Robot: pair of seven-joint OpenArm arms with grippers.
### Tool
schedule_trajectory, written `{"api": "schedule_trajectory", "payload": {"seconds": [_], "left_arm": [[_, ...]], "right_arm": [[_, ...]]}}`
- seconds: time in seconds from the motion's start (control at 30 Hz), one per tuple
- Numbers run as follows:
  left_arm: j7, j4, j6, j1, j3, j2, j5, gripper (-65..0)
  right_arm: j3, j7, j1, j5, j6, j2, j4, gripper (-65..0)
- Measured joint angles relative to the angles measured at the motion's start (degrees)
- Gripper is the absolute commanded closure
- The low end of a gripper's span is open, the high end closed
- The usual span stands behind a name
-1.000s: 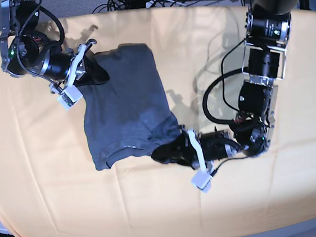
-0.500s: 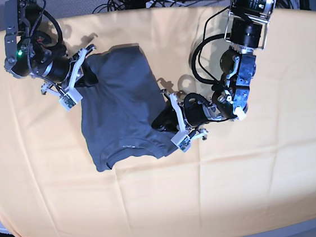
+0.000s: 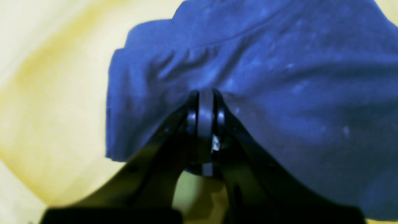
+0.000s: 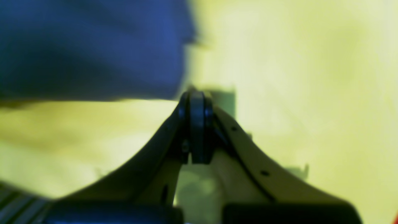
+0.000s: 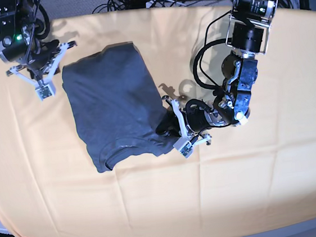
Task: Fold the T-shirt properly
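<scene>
Both wrist views are heavily blurred, the slate blue-grey cotton T-shirt [image 3: 264,77] runs off the left wrist view's top and right edges, fabric texture indiscernible.

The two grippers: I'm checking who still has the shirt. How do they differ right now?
The left gripper hovers empty over the T-shirt at its edge; the right gripper holds nothing. The left sits at the shirt's near corner, the right off the cloth beside its far corner. Both are shut.
</scene>
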Motion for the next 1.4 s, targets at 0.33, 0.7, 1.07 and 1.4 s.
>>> {"api": "schedule_trajectory", "payload": {"seconds": [0.33,0.7,1.07,1.4], "left_arm": [[15.7,0.8,-3.0,-9.3,-2.0,0.0,-23.3,0.0],[49.4,6.9,-3.2,-9.0,-13.5,-2.6,-63.4,0.0],[49.7,21.4,-3.2,7.1,-19.6,-8.7,-62.9,0.0],[49.6,44.9,-2.0,33.4,-34.1,-19.1,-63.0,0.0]], "right_arm": [[1.6,16.3,-0.5,3.0,10.1,0.1,10.2,0.0],[13.3,17.9,4.6,29.9,18.5,0.1,10.1,0.0],[41.3,3.4,-3.7,52.6,23.4,0.2,10.2,0.0],[59.8,-8.7,-18.9,63.6,23.5,0.0,10.3,0.0]]}}
